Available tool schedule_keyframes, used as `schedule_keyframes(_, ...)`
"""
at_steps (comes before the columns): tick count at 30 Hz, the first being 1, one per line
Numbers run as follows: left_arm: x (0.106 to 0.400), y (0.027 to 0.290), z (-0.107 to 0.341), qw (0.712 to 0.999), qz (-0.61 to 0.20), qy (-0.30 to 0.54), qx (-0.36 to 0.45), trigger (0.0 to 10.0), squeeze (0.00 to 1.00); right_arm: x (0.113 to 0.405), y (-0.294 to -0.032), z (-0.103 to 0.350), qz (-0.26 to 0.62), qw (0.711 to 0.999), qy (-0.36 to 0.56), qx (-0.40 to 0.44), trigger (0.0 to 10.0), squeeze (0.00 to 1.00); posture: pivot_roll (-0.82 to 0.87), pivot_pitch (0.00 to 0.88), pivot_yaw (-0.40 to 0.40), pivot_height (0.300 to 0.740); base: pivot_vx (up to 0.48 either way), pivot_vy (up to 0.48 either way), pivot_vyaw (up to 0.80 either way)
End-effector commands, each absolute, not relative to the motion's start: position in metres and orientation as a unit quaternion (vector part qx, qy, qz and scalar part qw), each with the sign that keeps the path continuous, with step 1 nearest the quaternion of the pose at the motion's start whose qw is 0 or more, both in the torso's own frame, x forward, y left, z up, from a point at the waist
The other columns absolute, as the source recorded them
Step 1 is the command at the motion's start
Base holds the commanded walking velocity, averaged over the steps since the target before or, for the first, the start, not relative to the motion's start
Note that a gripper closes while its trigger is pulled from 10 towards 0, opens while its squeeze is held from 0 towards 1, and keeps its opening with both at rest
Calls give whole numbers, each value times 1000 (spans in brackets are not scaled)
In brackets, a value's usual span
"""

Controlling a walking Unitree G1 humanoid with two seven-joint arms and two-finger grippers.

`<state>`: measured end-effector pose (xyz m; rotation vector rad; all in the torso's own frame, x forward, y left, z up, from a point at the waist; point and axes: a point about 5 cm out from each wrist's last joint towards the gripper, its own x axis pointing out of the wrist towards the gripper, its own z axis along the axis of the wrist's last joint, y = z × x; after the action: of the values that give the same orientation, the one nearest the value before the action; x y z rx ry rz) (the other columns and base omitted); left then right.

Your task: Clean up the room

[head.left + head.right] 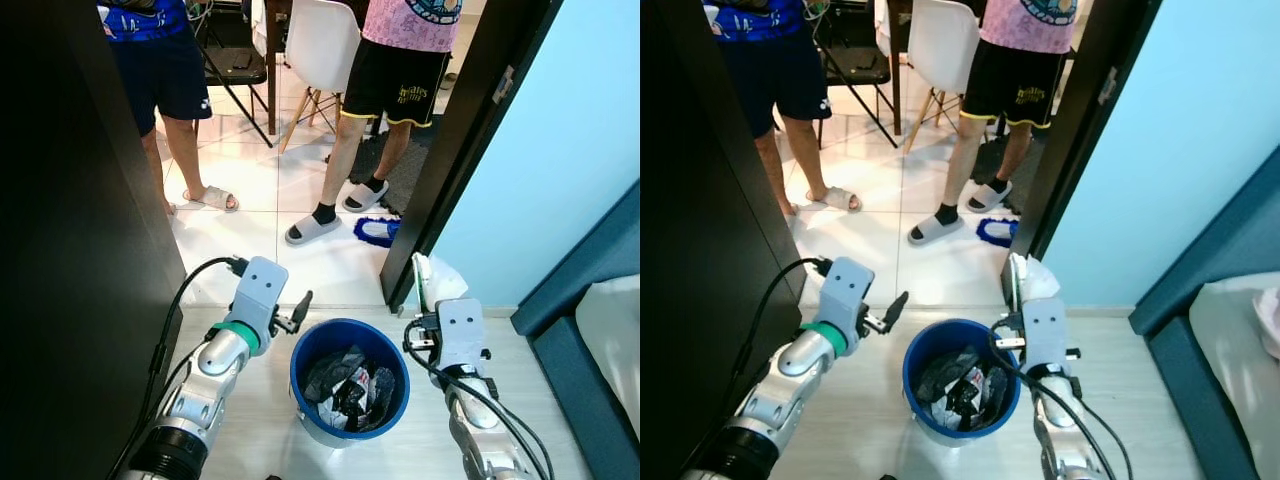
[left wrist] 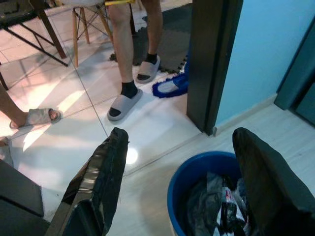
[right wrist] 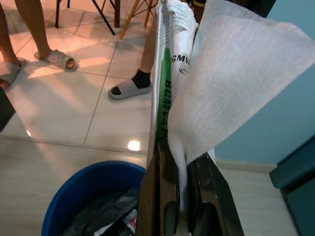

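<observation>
Now, left to right:
Left pincer (image 1: 298,312): fingers spread wide, nothing between them, just left of the bin's rim.
Bin (image 1: 310,350): blue, on the pale floor (image 1: 250,430) between the two arms, holding dark bags and wrappers.
Right pincer (image 3: 183,209): clamped on a white tissue (image 3: 236,73) and a printed packet (image 3: 165,64), held up just right of the bin.
Doorway: two people in slippers on the tiles (image 1: 250,190) beyond.
</observation>
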<state>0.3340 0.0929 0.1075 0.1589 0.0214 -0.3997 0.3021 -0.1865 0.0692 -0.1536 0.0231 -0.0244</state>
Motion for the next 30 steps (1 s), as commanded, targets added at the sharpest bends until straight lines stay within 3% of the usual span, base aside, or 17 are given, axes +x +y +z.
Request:
schedule_keyframes(1,334,93,106,977,-197,13,75,10000,0,302,-184,71,-12,997,3,-73,10000,0,-77,73,33,740,0,0,0)
schedule_keyframes(19,337,104,117,984,-167,-2,57,10000,0,308,-177,76,-4,998,-8,-66,10000,0,-54,67,26,740,0,0,0)
schedule_keyframes(26,338,109,118,987,-153,-3,46,10000,0,309,-176,75,-2,998,-6,-66,10000,0,-52,67,25,740,0,480,0)
schedule_keyframes(30,338,109,120,987,-154,-7,51,10000,0,309,-176,75,-2,998,-6,-66,10000,0,-51,68,24,740,0,0,0)
